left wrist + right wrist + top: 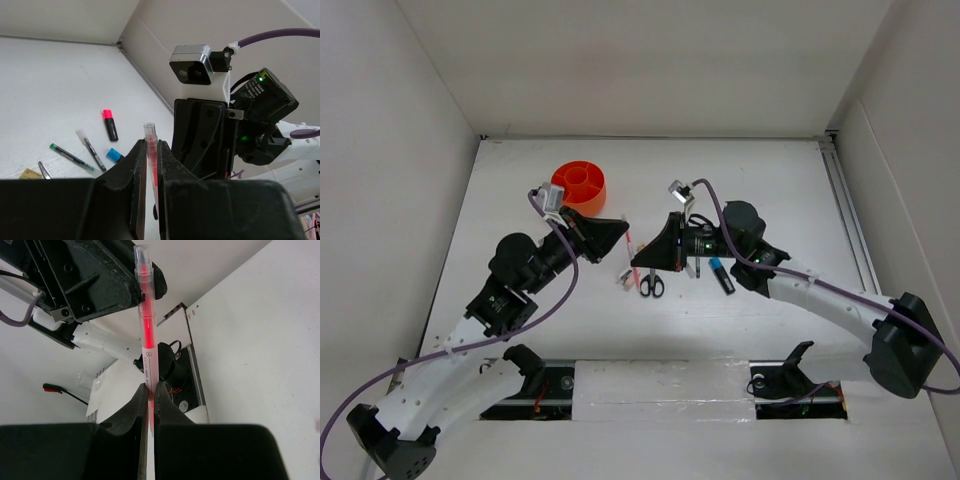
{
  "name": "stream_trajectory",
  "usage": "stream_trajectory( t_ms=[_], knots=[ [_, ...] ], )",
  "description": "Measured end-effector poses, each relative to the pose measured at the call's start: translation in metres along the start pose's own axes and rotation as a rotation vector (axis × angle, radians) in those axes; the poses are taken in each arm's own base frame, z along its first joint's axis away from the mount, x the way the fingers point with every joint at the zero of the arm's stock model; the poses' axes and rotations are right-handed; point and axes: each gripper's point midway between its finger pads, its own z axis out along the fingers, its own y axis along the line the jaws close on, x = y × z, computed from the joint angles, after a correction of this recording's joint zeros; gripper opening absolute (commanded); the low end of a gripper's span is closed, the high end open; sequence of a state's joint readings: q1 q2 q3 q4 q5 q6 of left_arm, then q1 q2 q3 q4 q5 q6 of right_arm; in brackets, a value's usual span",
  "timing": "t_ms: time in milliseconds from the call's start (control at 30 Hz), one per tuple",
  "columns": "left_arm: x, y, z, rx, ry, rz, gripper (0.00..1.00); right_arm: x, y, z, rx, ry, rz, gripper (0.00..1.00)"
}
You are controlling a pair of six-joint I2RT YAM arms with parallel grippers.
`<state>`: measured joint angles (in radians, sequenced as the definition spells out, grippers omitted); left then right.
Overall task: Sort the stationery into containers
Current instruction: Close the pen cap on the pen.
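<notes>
Reaches inward from the left with the left gripper (152, 167), fingers clamped on the thin pink pen (148, 340). Meets it from the right over mid-table with the right gripper (150, 405), also pinched tight on the same pen. Has the orange tub (592, 198) just behind the left wrist, showing its round middle cup and dividers. Near the right gripper, scissors (652, 286) and a blue-capped marker (722, 275) flat on the table (760, 190).

A white table (770, 170) sits inside white walls (650, 60), with a metal rail (848, 215) along its right edge.
</notes>
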<state>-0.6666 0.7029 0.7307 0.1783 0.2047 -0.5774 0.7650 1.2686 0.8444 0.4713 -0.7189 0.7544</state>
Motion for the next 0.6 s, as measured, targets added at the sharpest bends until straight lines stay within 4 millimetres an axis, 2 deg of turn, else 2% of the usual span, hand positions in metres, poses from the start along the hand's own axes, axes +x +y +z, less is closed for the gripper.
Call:
stream_trajectory(
  t_ms=[233, 600],
  knots=[
    [-0.011, -0.007, 0.000, 0.028, -0.044, 0.008, 0.00, -0.012, 0.012, 0.003, -0.028, -0.001, -0.009, 0.00],
    [-0.021, -0.008, 0.002, 0.026, -0.089, 0.013, 0.00, -0.025, 0.013, 0.004, -0.057, 0.022, -0.011, 0.00]
  ],
)
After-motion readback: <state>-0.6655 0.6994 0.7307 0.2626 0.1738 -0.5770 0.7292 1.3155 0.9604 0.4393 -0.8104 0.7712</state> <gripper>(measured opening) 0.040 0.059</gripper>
